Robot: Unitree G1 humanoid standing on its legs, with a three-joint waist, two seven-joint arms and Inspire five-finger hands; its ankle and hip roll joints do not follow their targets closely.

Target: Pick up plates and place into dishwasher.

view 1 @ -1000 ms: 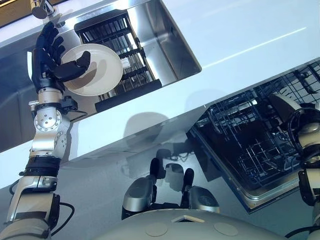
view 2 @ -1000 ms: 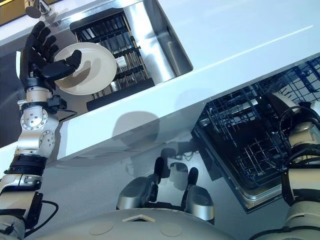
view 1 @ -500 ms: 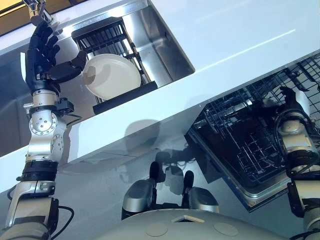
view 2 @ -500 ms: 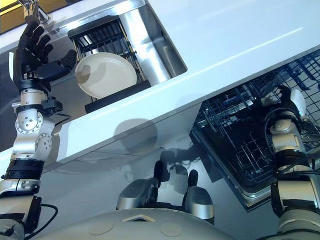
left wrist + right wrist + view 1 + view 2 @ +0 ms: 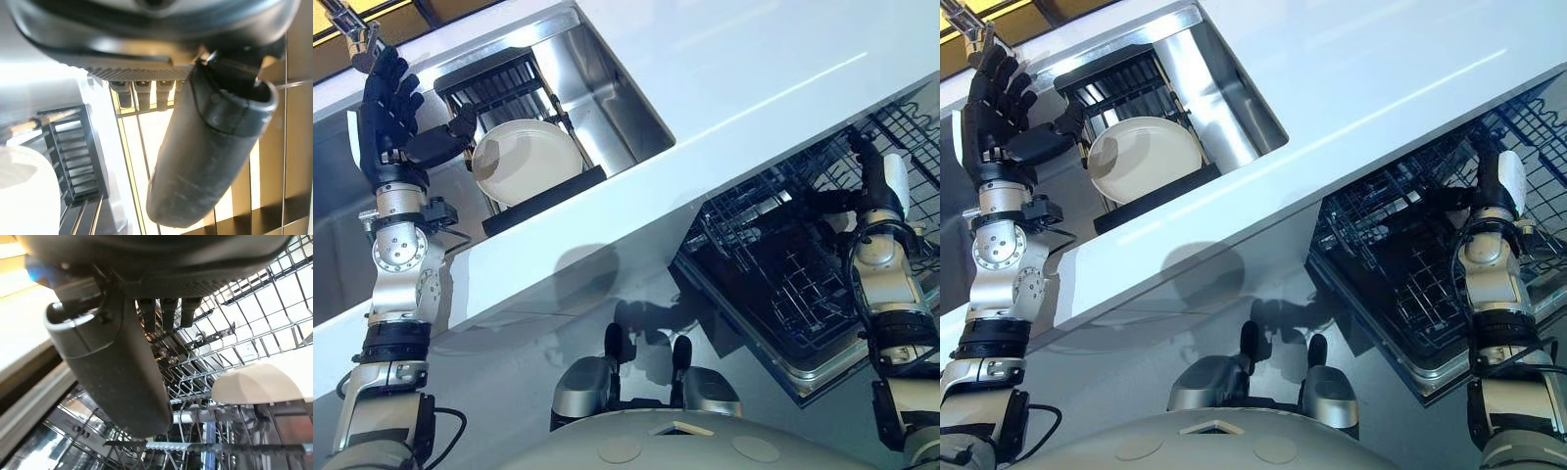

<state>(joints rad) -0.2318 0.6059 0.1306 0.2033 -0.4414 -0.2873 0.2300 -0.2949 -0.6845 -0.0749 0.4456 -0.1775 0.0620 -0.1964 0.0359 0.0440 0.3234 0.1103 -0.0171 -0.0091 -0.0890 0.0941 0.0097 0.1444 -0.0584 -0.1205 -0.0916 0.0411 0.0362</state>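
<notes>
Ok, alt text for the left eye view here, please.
The robot's left hand, fingers spread open, is beside a white plate lying on a black rack in a steel sink. Its right hand reaches over the open dishwasher's wire rack.

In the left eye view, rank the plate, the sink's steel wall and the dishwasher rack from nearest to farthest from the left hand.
1. Plate, beside the left hand, on the sink's dark rack.
2. Sink's steel wall, beyond the plate.
3. Dishwasher rack, far across, by the right hand.
</notes>
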